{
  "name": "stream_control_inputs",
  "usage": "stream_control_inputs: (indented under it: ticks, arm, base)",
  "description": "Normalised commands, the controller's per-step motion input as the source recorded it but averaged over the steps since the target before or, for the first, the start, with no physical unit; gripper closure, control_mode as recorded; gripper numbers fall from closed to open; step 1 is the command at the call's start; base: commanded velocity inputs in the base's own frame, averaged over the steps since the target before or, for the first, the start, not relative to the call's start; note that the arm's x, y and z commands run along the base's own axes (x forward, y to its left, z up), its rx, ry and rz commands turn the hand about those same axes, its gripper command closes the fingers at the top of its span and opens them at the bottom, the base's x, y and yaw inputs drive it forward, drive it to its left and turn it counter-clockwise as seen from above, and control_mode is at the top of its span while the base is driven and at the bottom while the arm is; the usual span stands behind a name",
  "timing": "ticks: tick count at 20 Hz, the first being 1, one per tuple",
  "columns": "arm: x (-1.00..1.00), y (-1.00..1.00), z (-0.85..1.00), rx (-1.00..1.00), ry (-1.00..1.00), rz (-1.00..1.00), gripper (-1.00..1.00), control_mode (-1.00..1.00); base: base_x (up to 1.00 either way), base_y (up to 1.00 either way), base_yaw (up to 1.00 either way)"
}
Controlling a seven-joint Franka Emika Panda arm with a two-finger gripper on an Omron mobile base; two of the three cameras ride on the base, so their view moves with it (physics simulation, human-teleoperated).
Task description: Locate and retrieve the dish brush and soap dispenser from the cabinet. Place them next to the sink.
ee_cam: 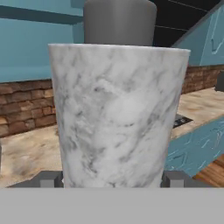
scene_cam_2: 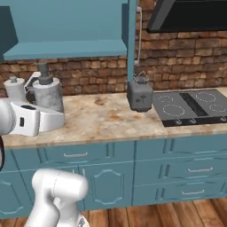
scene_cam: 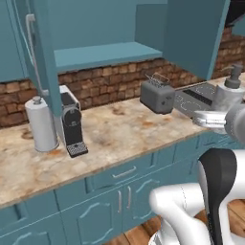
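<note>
The soap dispenser, a marbled grey-white bottle with a dark grey pump top, stands upright between my fingers. My gripper is shut on its lower body. In the base views the soap dispenser hangs in the gripper over the counter's front part, below and away from the cabinet. The teal cabinet stands open and its visible shelf is bare. Its door with the pale bar handle swings out at the left. The dish brush and the sink are out of view.
On the marbled counter stand a white paper-towel roll, a black-and-white coffee machine and a grey toaster. A black hob lies to the right. A brick wall backs the counter.
</note>
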Motion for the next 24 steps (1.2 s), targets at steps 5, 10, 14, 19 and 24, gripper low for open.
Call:
stream_control_inputs:
  ticks: [5,10,14,19,24]
  arm:
    - [0.00,0.00,0.00,0.00,0.00,0.00,1.00,1.00]
    - [0.00,0.00,0.00,0.00,0.00,0.00,1.00,1.00]
    - [0.00,0.00,0.00,0.00,0.00,0.00,1.00,1.00]
    - [0.00,0.00,0.00,0.00,0.00,0.00,1.00,1.00]
    - [0.00,0.00,0.00,0.00,0.00,0.00,1.00,1.00]
  base:
    - [-0.08,0.00,-0.46]
    - [-0.04,0.01,-0.46]
    - [0.00,0.00,-0.50]
    - [0.00,0.00,-0.50]
    - [0.00,0.00,-0.50]
